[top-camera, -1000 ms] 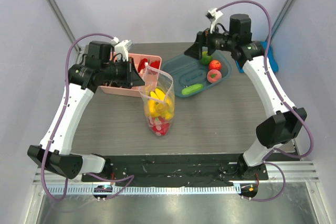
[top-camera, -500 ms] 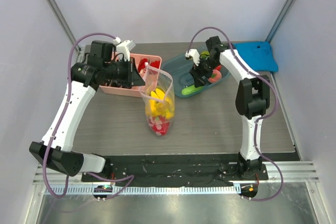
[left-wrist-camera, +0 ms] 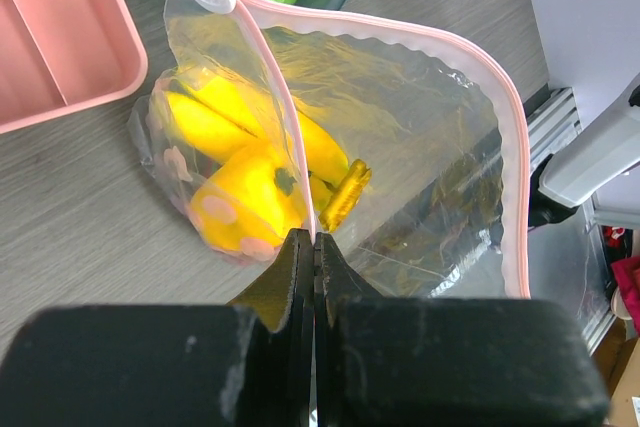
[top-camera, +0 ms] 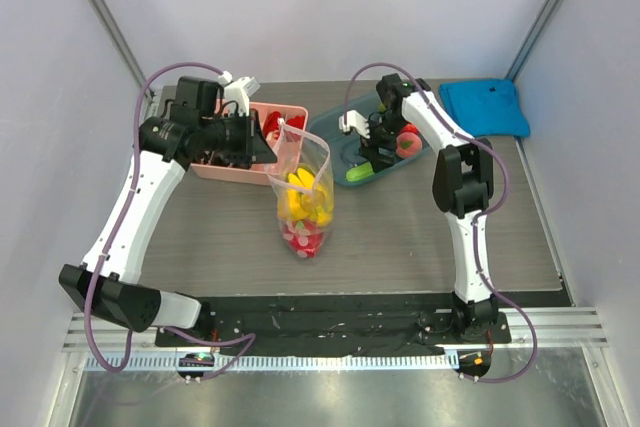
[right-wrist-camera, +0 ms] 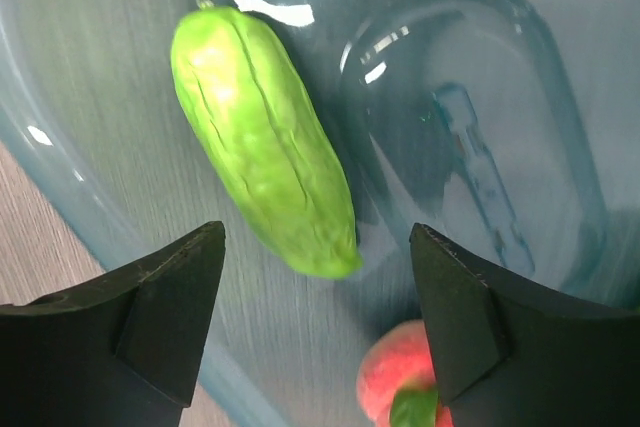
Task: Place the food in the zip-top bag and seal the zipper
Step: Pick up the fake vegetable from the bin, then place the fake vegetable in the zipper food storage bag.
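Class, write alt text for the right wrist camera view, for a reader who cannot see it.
A green toy cucumber lies in a translucent blue tray, one end between the open jaws of the right gripper, which do not touch it. A peach shows at the bottom edge.

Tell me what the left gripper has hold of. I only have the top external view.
Observer: The left gripper is shut on the zipper strip of the zip-top bag, on the mouth's left side.
Operator: Report the right gripper's state.
Observer: The right gripper is open, with the cucumber tip between its fingers. I cannot tell if they touch it.
Operator: Name what lies nearest that tip.
Observer: A peach lies just past it, in the same blue tray.
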